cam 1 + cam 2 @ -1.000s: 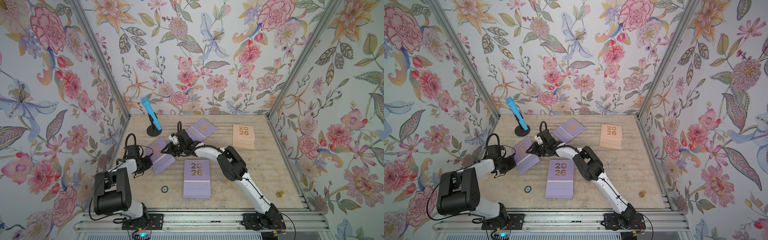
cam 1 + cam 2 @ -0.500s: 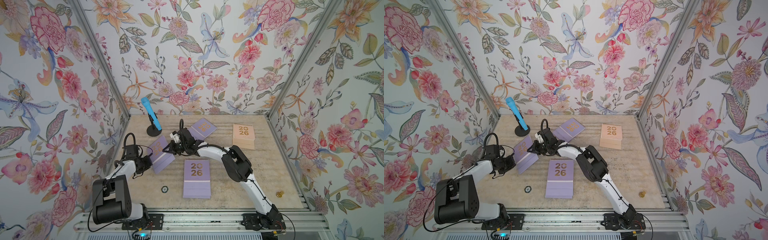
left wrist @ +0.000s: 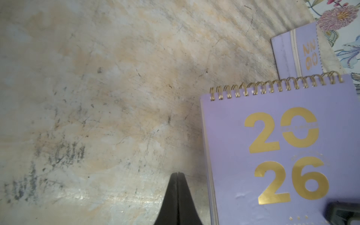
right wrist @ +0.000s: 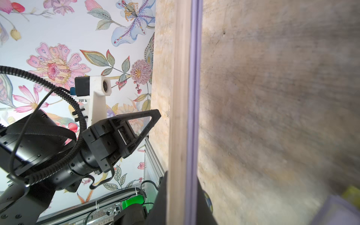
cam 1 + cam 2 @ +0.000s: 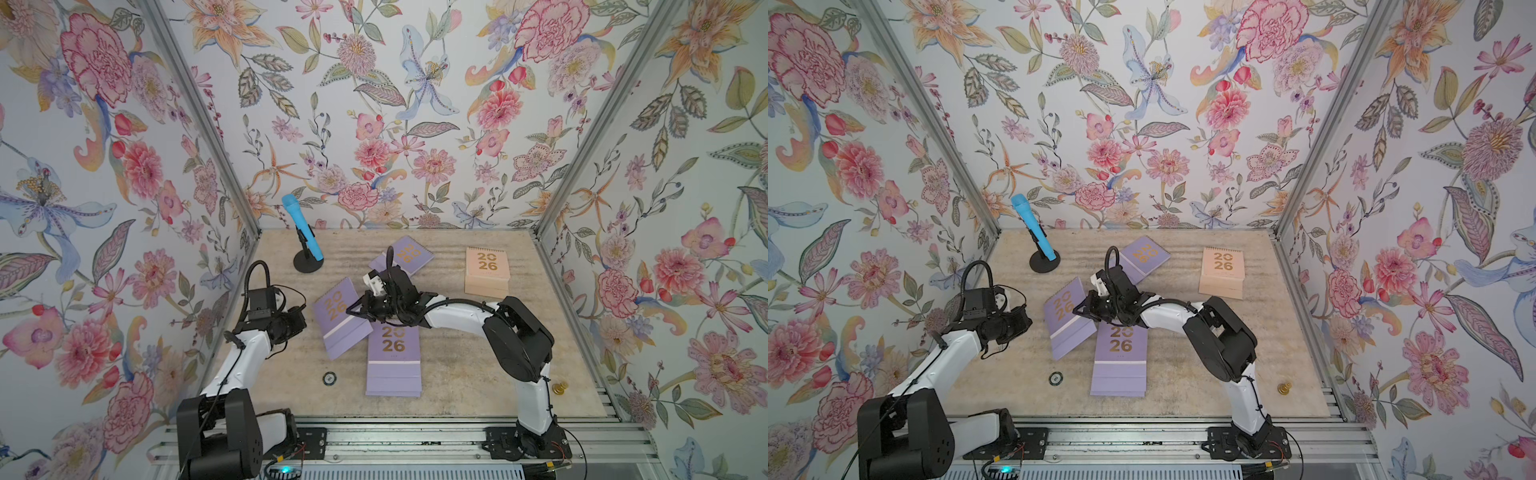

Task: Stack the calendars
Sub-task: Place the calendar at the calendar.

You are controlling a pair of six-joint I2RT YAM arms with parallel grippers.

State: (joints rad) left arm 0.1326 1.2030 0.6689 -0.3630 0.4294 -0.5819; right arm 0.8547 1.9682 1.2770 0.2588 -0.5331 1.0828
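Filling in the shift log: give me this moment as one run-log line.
right gripper: shut on edge of tilted lavender spiral-bound calendar | left gripper: shut, empty, beside it | calendar: not yet stacked

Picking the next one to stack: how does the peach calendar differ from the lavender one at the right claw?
The peach calendar lies square; the lavender calendar sits skewed. The lavender one's edge is pinched in the right claw; the peach one is untouched. Both show gold 2026 covers.

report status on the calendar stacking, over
Left gripper shut, empty, beside the tilted lavender calendar. Right gripper shut on that calendar's edge. Front lavender calendar close by; blue microphone apart, at the back.
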